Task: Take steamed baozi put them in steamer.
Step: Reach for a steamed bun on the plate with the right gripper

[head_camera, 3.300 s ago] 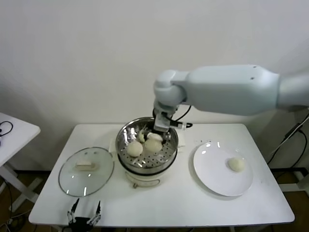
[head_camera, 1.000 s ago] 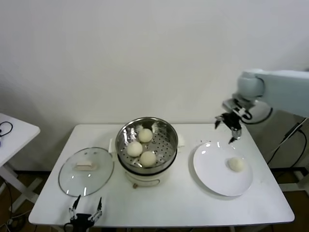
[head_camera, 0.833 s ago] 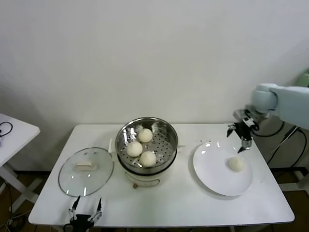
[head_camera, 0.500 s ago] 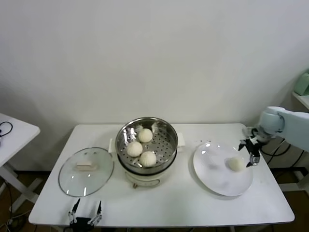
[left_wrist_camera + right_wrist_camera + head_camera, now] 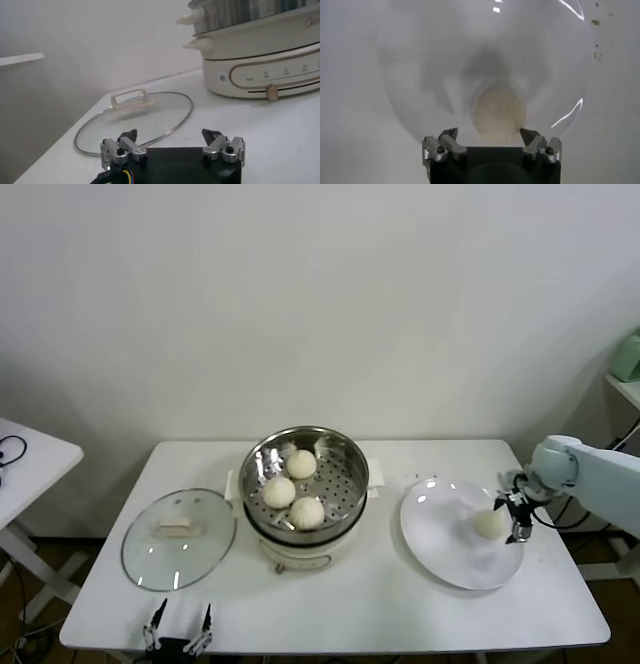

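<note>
While right gripper [image 5: 516, 514] fingers [image 5: 446, 141] gape, baozi [image 5: 499, 115] sits dome-up.

Shiny perforated steel steamer [image 5: 330, 474], glass lid [image 5: 178, 539] — glossy plate [image 5: 440, 544]

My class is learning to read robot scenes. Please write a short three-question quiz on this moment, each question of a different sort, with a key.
1. How many baozi lie in the steamer?
2. True or false: the last baozi is on the plate.
3. Which gripper is at that baozi: A) left gripper B) right gripper?

Key: 1. Three. 2. True. 3. B; it is open, fingers either side of the baozi, while the left gripper waits open near the glass lid.
</note>
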Controlling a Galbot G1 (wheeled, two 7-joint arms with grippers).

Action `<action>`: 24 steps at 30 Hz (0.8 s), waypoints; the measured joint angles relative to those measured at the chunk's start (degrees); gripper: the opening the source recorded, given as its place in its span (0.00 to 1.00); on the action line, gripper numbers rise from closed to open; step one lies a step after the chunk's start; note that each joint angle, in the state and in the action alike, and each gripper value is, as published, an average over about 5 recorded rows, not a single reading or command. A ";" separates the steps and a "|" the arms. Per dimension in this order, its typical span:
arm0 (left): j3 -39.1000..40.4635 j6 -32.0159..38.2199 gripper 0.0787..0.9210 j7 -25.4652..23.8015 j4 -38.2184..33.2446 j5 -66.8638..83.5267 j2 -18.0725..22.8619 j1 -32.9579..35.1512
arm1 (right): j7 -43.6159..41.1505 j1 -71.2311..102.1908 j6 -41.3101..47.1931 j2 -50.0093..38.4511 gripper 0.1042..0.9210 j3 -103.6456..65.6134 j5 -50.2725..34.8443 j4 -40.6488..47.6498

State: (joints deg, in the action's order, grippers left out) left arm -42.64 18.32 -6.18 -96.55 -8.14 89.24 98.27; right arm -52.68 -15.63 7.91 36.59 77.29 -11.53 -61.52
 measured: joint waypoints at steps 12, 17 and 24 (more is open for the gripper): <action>0.24 -0.07 0.88 0.00 0.27 -0.16 -0.09 -0.46 | 0.49 3.43 -0.43 0.21 0.87 -4.16 1.48 1.17; 0.26 -0.09 0.88 0.02 0.44 -0.20 -0.09 -0.53 | 0.56 3.89 -0.41 0.41 0.74 -4.93 1.88 1.37; 0.26 -0.08 0.88 0.09 0.36 -0.32 -0.02 -0.40 | 0.30 3.16 -0.19 0.02 0.55 -4.83 1.87 0.57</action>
State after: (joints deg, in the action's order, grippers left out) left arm -42.38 18.24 -6.09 -96.18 -8.46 89.22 97.87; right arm -52.38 -12.47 7.71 36.61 72.46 -9.66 -60.96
